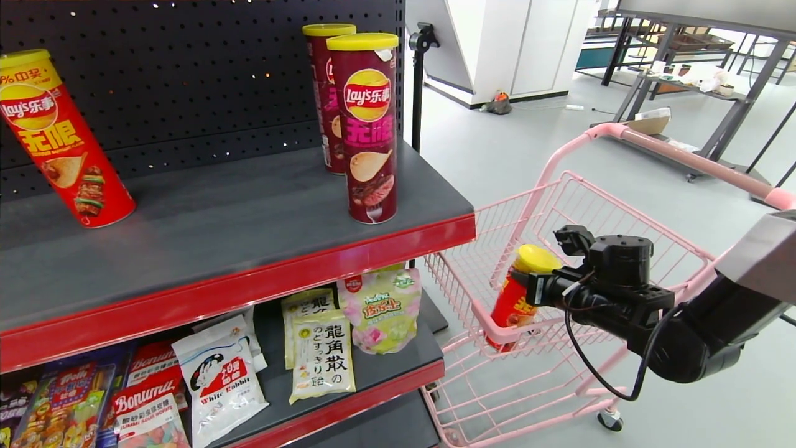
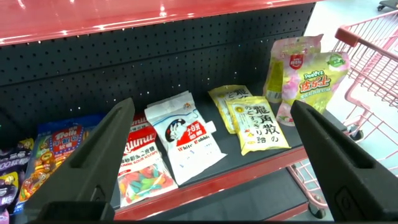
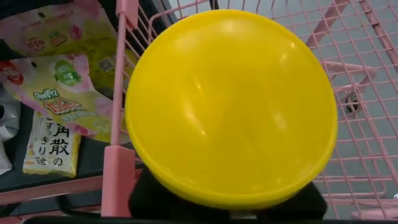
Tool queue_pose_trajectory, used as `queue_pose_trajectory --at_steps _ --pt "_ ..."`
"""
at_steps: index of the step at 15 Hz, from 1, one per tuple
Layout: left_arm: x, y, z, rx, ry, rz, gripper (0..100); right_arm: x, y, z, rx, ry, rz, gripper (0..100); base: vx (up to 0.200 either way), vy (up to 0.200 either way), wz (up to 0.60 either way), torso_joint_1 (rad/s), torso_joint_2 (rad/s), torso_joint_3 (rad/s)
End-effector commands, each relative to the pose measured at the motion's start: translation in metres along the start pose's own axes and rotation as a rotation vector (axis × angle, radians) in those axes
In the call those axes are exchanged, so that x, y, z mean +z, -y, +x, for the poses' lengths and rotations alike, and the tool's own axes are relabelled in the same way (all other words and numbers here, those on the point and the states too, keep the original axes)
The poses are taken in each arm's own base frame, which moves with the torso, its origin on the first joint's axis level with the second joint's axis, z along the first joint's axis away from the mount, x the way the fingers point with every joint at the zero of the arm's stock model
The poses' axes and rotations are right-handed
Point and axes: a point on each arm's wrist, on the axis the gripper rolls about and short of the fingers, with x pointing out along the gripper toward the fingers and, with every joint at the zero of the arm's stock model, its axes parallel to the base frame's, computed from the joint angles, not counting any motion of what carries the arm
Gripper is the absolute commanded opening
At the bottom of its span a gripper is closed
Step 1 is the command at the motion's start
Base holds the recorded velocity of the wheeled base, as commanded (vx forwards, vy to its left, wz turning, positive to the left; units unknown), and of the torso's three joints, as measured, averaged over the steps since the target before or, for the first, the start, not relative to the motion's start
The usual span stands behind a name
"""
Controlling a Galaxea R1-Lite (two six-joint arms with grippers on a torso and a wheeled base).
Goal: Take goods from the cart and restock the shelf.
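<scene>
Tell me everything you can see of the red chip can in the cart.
The red cylindrical chip can carries a glossy yellow plastic lid, closed. It stands slightly tilted in a corner of the pink wire cart, its base down in the basket. The right gripper meets it just under the lid.

Red chip can [image 1: 515, 298], yellow lid [image 3: 230, 106], slightly tilted inside pink wire cart [image 1: 612, 130] at 4 o'clock. On grey shelf [image 1: 217, 218]: maroon cans [image 1: 371, 130] upright at 12 o'clock, orange-red can [image 1: 62, 143] leaning at 9 o'clock.
</scene>
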Motion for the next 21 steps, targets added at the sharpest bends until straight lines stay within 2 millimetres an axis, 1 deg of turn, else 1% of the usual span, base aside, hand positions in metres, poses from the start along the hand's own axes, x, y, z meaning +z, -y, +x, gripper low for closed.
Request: queue_pose_trajectory --at_steps 1,2,3,4,5,6,8,9,10,11,12,13,14,15,16,18,19,20,21 --pt "0.0 0.0 0.0 0.0 0.0 0.0 100 -0.002 -0.005 0.0 0.008 -0.008 -0.006 0 0.0 0.0 0.0 0.0 0.0 0.0" --pt "0.0 0.0 0.0 0.0 0.0 0.0 100 -0.001 -0.006 -0.002 -0.002 -0.002 -0.01 0 0.0 0.0 0.0 0.0 0.0 0.0" --pt "0.0 0.0 0.0 0.0 0.0 0.0 100 0.01 -0.009 -0.008 -0.019 0.042 -0.018 0 0.0 0.0 0.0 0.0 0.0 0.0" --pt "0.0 0.0 0.0 0.0 0.0 0.0 100 0.026 -0.012 -0.014 -0.024 0.092 -0.024 0 0.0 0.0 0.0 0.0 0.0 0.0" --pt "0.0 0.0 0.0 0.0 0.0 0.0 100 0.036 -0.012 -0.018 -0.029 0.122 -0.033 0 0.0 0.0 0.0 0.0 0.0 0.0" --pt "0.0 0.0 0.0 0.0 0.0 0.0 100 0.062 -0.015 -0.032 -0.05 0.192 -0.082 0 0.0 0.0 0.0 0.0 0.0 0.0" --pt "0.0 0.0 0.0 0.0 0.0 0.0 100 0.092 -0.02 -0.055 -0.055 0.279 -0.124 0 0.0 0.0 0.0 0.0 0.0 0.0" --pt "0.0 0.0 0.0 0.0 0.0 0.0 100 0.11 -0.024 -0.072 -0.057 0.334 -0.147 0 0.0 0.0 0.0 0.0 0.0 0.0" --pt "0.0 0.0 0.0 0.0 0.0 0.0 100 0.126 -0.028 -0.095 -0.074 0.381 -0.172 0 0.0 0.0 0.0 0.0 0.0 0.0" --pt "0.0 0.0 0.0 0.0 0.0 0.0 100 0.135 -0.031 -0.114 -0.089 0.406 -0.184 0 0.0 0.0 0.0 0.0 0.0 0.0" --pt "0.0 0.0 0.0 0.0 0.0 0.0 100 0.143 -0.035 -0.152 -0.096 0.427 -0.205 0 0.0 0.0 0.0 0.0 0.0 0.0" --pt "0.0 0.0 0.0 0.0 0.0 0.0 100 0.142 -0.037 -0.185 -0.103 0.421 -0.206 0 0.0 0.0 0.0 0.0 0.0 0.0" --pt "0.0 0.0 0.0 0.0 0.0 -0.001 100 0.136 -0.037 -0.218 -0.147 0.391 -0.209 0 0.0 0.0 0.0 0.0 0.0 0.0" --pt "0.0 0.0 0.0 0.0 0.0 -0.001 100 0.129 -0.036 -0.236 -0.185 0.365 -0.227 0 0.0 0.0 0.0 0.0 0.0 0.0" --pt "0.0 0.0 0.0 0.0 0.0 -0.001 100 0.107 -0.035 -0.29 -0.237 0.291 -0.25 0 0.0 0.0 0.0 0.0 0.0 0.0" --pt "0.0 0.0 0.0 0.0 0.0 0.0 100 0.076 -0.031 -0.335 -0.268 0.233 -0.234 0 0.0 0.0 0.0 0.0 0.0 0.0" --pt "0.0 0.0 0.0 0.0 0.0 0.0 100 0.062 -0.03 -0.351 -0.29 0.226 -0.227 0 0.0 0.0 0.0 0.0 0.0 0.0" --pt "0.0 0.0 0.0 0.0 0.0 0.0 100 0.039 -0.028 -0.366 -0.333 0.214 -0.214 0 0.0 0.0 0.0 0.0 0.0 0.0" --pt "0.0 0.0 0.0 0.0 0.0 -0.001 100 0.028 -0.028 -0.372 -0.349 0.22 -0.207 0 0.0 0.0 0.0 0.0 0.0 0.0"
